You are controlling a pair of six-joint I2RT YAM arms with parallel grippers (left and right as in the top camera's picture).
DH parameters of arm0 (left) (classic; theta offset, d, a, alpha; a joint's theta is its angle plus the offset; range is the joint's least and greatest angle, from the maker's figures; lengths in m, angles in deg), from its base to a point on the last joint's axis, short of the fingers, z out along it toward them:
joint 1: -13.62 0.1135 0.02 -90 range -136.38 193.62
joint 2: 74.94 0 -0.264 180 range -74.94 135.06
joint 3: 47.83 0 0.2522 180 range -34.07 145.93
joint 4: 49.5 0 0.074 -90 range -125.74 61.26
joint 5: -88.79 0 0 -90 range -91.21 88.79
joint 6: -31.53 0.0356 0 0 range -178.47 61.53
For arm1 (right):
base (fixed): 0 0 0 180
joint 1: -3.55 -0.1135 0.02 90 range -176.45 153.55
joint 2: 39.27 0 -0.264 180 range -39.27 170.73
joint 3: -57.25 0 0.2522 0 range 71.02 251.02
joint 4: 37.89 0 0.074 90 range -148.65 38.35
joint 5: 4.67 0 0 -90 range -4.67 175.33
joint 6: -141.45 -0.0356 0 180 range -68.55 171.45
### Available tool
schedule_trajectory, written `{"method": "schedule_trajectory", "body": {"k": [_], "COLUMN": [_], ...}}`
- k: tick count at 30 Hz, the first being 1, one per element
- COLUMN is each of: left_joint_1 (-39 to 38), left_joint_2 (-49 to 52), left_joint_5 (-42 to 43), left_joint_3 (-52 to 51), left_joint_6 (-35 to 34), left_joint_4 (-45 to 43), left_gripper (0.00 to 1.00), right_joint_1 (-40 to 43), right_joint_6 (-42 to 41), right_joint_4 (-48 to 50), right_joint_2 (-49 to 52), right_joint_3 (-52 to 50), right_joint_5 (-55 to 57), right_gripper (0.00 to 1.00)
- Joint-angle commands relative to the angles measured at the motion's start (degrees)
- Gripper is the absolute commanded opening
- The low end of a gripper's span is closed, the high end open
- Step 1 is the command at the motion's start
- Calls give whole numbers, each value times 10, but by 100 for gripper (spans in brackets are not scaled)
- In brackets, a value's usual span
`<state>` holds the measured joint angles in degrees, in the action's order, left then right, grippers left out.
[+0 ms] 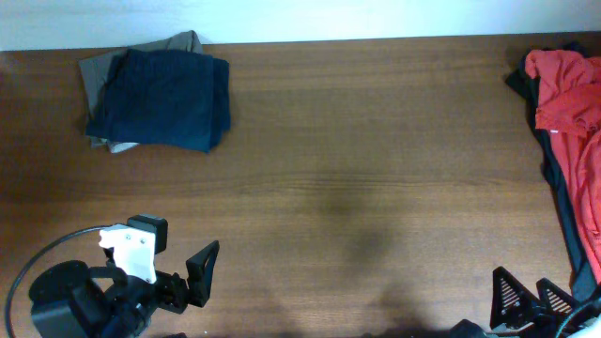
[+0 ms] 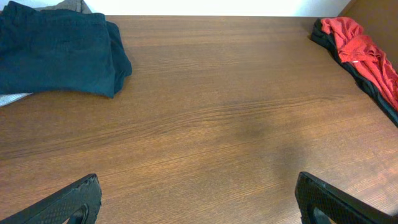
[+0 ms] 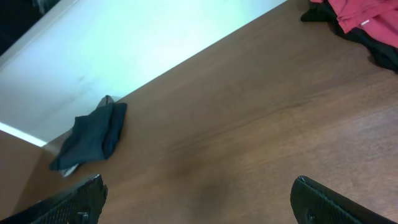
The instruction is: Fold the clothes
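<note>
Bench (image 1: 376,141): brown wood grain. The wide stretch straight ahead of both sets of jaws has nothing lying on it.
Unfolded heap: a red garment (image 1: 563,84) lies crumpled on a dark garment (image 1: 563,216). The heap is ahead of the right jaws and a little to their right, along the bench edge and partly out of the overhead view.
Folded stack: a navy blue garment (image 1: 164,99) lies flat and squared off, well ahead of the left jaws and slightly to their left, near the far edge of the bench.
Under the stack: an olive-grey garment (image 1: 94,70) shows past the navy one on its far and left sides. A pale strip shows at the stack's near corner, and I cannot tell what it belongs to.
Left jaws: spread wide, with nothing between them. They hover high over bare bench, well apart from every garment.
Right jaws: also spread wide and holding nothing, with the heap near but not touched.
Done, by my reading: the navy and olive-grey pieces look folded and stacked.
Left, by my reading: the red garment and the dark one beneath it. Roughly half the work is done.
Writing: none can be read. A small pale spot on the red garment may be a tag, but it is too small to tell.
</note>
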<state>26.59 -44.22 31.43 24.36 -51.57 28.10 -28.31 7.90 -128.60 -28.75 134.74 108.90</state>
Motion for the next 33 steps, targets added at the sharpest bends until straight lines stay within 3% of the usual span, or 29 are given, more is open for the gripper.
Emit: {"method": "schedule_trajectory", "body": {"k": [1, 11, 18, 28, 33], "left_joint_1": [0, 0, 0, 0, 0], "left_joint_2": [-6, -6, -6, -6, -6], "left_joint_5": [10, 10, 10, 10, 10], "left_joint_3": [-3, -3, -3, -3, -3], "left_joint_6": [7, 7, 7, 7, 7], "left_joint_4": [-1, -1, -1, 1, 1], "left_gripper": [99, 99, 99, 99, 99], "right_joint_1": [2, 176, 270, 309, 309], "right_joint_6": [-5, 25, 236, 240, 240], "right_joint_4": [-9, 34, 270, 533, 619], "right_joint_2": [-2, -4, -43, -98, -103], "right_joint_3": [-3, -69, -198, -412, -471], "right_joint_5": [15, 0, -147, -193, -194], "right_gripper": [99, 99, 99, 99, 99]}}
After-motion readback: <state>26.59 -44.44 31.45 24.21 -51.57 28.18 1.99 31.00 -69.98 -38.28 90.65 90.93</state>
